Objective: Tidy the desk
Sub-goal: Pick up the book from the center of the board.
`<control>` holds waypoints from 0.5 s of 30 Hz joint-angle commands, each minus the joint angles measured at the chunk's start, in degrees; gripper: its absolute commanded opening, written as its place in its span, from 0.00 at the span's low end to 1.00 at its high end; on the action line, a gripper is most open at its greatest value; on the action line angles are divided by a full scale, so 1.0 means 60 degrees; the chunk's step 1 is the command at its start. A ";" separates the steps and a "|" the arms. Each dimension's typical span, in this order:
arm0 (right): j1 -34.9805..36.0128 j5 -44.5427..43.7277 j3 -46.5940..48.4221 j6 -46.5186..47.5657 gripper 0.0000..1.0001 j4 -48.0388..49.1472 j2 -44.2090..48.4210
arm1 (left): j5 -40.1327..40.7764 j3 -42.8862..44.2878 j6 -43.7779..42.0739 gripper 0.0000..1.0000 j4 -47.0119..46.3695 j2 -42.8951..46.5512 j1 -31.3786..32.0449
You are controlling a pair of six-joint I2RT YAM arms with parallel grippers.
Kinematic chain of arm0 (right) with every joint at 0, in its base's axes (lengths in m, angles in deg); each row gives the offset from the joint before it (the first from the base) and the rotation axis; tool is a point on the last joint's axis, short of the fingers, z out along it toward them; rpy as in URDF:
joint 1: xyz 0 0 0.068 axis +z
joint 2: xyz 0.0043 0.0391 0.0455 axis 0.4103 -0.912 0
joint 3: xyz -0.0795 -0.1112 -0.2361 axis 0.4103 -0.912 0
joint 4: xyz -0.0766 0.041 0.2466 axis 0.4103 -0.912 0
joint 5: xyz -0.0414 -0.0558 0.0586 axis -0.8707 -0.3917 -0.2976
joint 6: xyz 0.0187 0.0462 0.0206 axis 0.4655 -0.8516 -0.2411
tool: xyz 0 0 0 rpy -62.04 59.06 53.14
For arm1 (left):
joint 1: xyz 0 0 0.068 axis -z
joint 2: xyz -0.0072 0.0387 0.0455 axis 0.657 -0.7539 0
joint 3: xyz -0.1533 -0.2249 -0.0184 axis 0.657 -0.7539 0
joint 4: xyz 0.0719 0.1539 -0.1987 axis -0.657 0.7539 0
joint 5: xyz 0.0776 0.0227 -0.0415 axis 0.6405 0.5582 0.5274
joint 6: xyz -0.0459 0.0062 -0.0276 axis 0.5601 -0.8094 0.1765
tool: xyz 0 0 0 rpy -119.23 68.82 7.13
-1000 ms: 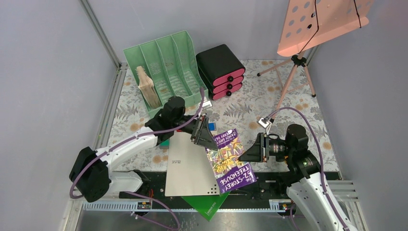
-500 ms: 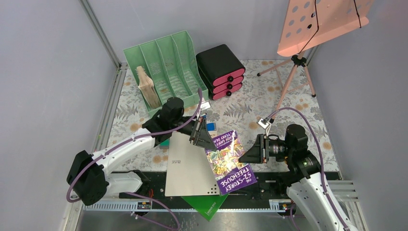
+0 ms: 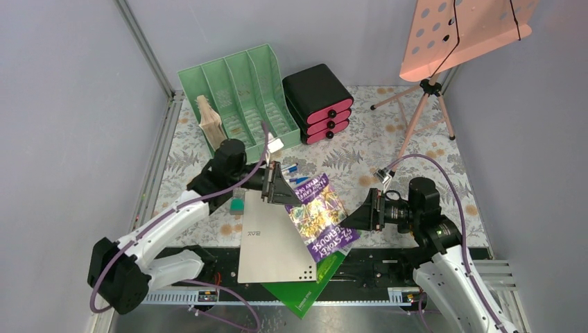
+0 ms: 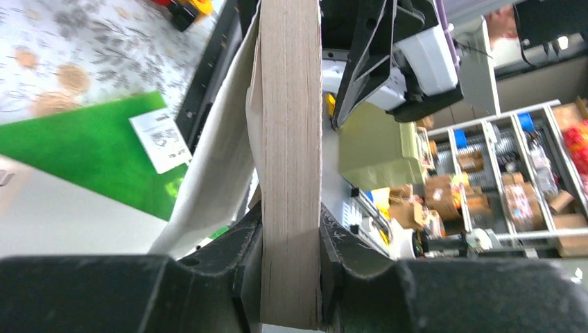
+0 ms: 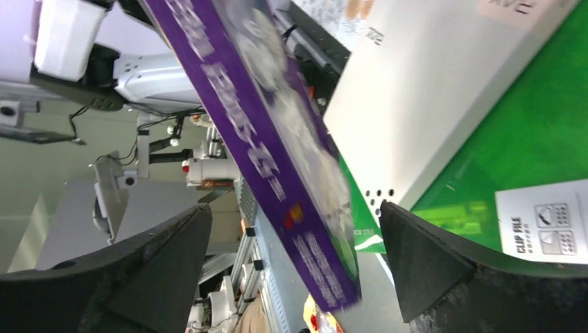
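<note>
Top view: the left gripper [image 3: 277,186] is in plain view at the purple book's upper edge. The left wrist view shows it: rough black fingers [image 4: 239,253] pinch the cream page block on both sides, with the book on edge and fine page lines showing.

Right gripper [image 3: 355,220] sits just beside the book's right-hand edge. In its wrist view two dark wedge-shaped fingers [image 5: 430,270] stand wide apart. The glossy cover runs between them, blurred and touching neither. The title is only partly readable.

Green folder [image 3: 305,295] is smooth plastic, mostly hidden beneath a pale matte flat panel [image 3: 274,243]. Its near corner juts past the black rail [image 3: 388,267].

Pink perforated stand [image 3: 464,28] is cut off by the frame's top edge, on thin tripod legs.

Small blue bits behind the left gripper are too small to identify.

Desk [image 3: 388,139] spans the floor between grey walls, beneath everything. Its cloth is printed with ferns and orange flowers. At its far side stand a ribbed mint-green file rack [image 3: 236,90] and a rounded black drawer box [image 3: 319,94]
</note>
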 commanded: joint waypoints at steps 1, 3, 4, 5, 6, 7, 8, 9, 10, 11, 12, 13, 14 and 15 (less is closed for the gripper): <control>0.0006 -0.1202 0.0529 0.0667 0.99 -0.1041 -0.0121 | 0.0426 -0.0281 -0.0171 0.00 -0.0198 0.0983 -0.0725; 0.0006 -0.1459 0.0555 0.0743 1.00 -0.1240 -0.0106 | 0.0697 -0.0386 -0.0304 0.00 0.0175 0.1318 -0.1076; 0.0006 -0.1640 0.0581 0.0771 0.99 -0.1352 -0.0097 | 0.0887 -0.0354 -0.0474 0.00 0.0483 0.1458 -0.1251; 0.0008 -0.1847 0.0596 0.0817 0.99 -0.1489 -0.0070 | 0.1098 -0.0288 -0.0670 0.00 0.0862 0.1578 -0.1403; 0.0007 -0.2129 0.0638 0.0874 0.99 -0.1681 -0.0029 | 0.1421 -0.0166 -0.0916 0.00 0.1393 0.1666 -0.1530; 0.0006 -0.2455 0.0660 0.0916 1.00 -0.1843 -0.0010 | 0.1791 -0.0003 -0.1210 0.00 0.1925 0.1719 -0.1634; 0.0012 -0.2780 0.0677 0.0946 1.00 -0.2006 0.0003 | 0.2133 0.0163 -0.1445 0.00 0.2454 0.1779 -0.1693; 0.0007 -0.3099 0.0696 0.0976 0.99 -0.2164 -0.0005 | 0.2495 0.0315 -0.1672 0.00 0.2879 0.1825 -0.1726; 0.0010 -0.3358 0.0720 0.1023 1.00 -0.2336 -0.0059 | 0.3072 0.0455 -0.1814 0.00 0.3255 0.1878 -0.1759; 0.0007 -0.3620 0.0743 0.1094 0.99 -0.2451 -0.0133 | 0.3464 0.0591 -0.1894 0.00 0.3580 0.1923 -0.1767; 0.0016 -0.3938 0.0761 0.1121 0.99 -0.2633 -0.0190 | 0.3835 0.0689 -0.1896 0.00 0.3789 0.1978 -0.1801; 0.0009 -0.4207 0.0750 0.1124 0.99 -0.2770 -0.0250 | 0.4094 0.0769 -0.1858 0.00 0.3940 0.2033 -0.1800; 0.0014 -0.4453 0.0683 0.1060 0.99 -0.2786 -0.0276 | 0.4375 0.0832 -0.1804 0.00 0.4028 0.2147 -0.1820; 0.0007 -0.4688 0.0596 0.0968 0.99 -0.2779 -0.0287 | 0.4615 0.0891 -0.1770 0.00 0.4096 0.2215 -0.1817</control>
